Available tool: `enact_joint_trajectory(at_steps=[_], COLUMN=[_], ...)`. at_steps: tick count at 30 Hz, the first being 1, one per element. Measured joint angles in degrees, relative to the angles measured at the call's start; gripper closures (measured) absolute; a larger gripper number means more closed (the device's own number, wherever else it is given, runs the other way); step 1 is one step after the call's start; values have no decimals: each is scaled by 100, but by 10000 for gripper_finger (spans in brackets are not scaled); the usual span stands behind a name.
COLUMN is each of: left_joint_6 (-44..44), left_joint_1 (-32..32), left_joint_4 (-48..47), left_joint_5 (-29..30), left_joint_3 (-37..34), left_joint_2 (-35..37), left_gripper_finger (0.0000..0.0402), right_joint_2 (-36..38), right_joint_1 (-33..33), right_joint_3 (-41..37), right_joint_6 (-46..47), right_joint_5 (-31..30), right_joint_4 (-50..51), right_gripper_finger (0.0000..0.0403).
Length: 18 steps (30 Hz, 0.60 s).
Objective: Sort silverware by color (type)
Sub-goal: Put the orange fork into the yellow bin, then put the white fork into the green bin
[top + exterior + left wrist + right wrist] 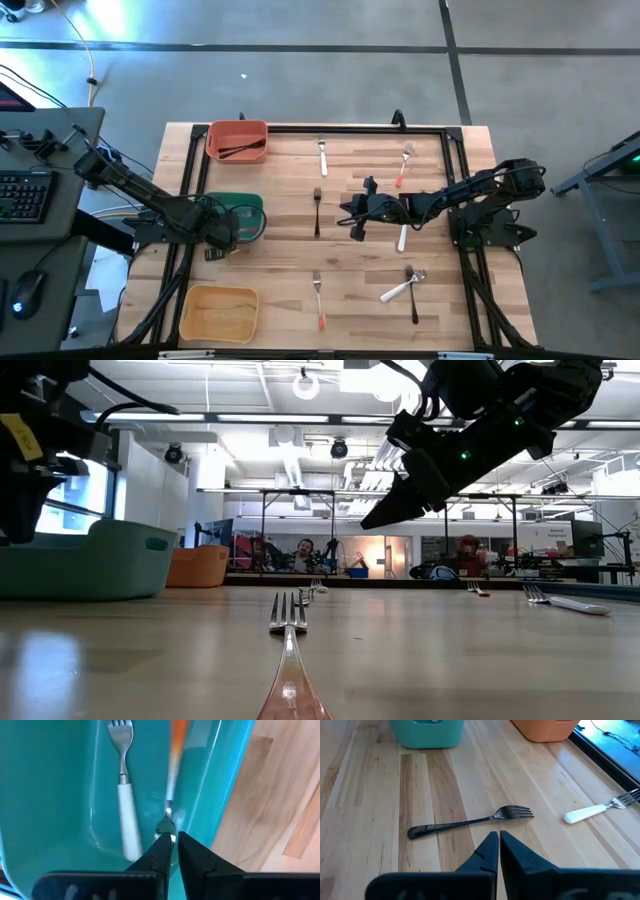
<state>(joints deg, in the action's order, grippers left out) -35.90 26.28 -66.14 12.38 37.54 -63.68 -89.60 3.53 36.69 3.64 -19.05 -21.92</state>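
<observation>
My left gripper point(174, 842) points down into the teal bin point(252, 208) and is shut on an orange-handled utensil point(172, 765). A white-handled fork point(125, 795) lies flat on the bin's floor beside it. My right gripper point(352, 218) is shut and empty. It hovers above the table just right of a black fork point(470, 824), which lies flat on the wood. Other forks and spoons lie loose on the table: a white-handled one point(322, 155), orange-handled ones point(403, 167) point(318, 298), a white one point(398, 291) and a black one point(413, 297). My left gripper pinches the orange-handled utensil by its silver head end point(166, 827), at the fingertips. The fingers come from above, pointing down into the bin. The handle stretches out ahead of them along the bin's side and shows blurred.
An orange bin point(237, 140) at the far left holds black pieces. A yellow bin point(220, 312) sits at the near left. Another white handle point(402, 240) lies under my right arm. A black frame point(300, 128) runs round the table's edge. Bare wood stretches between the bins and the forks.
</observation>
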Motion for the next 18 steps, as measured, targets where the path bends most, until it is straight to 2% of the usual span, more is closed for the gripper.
enact_joint_trajectory(at_steps=[4, 13, 15, 18], left_joint_6=[4, 320, 377, 874], left_joint_1=[0, 1, 25, 43], left_joint_4=[147, 2160, 2974, 4991], left_joint_5=[212, 367, 628, 942], left_joint_3=[0, 0, -91, -552], left_joint_2=[0, -1, 0, -8], left_gripper_finger=[373, 399, 400, 401], right_joint_2=[-2, 0, 0, 0], right_joint_1=[0, 0, 0, -17], right_joint_3=[0, 0, 0, 0], right_joint_6=[44, 87, 89, 288], right_joint_5=[-2, -4, -4, -6], right_joint_4=[1, 1, 1, 1], right_gripper_finger=[402, 402, 402, 402])
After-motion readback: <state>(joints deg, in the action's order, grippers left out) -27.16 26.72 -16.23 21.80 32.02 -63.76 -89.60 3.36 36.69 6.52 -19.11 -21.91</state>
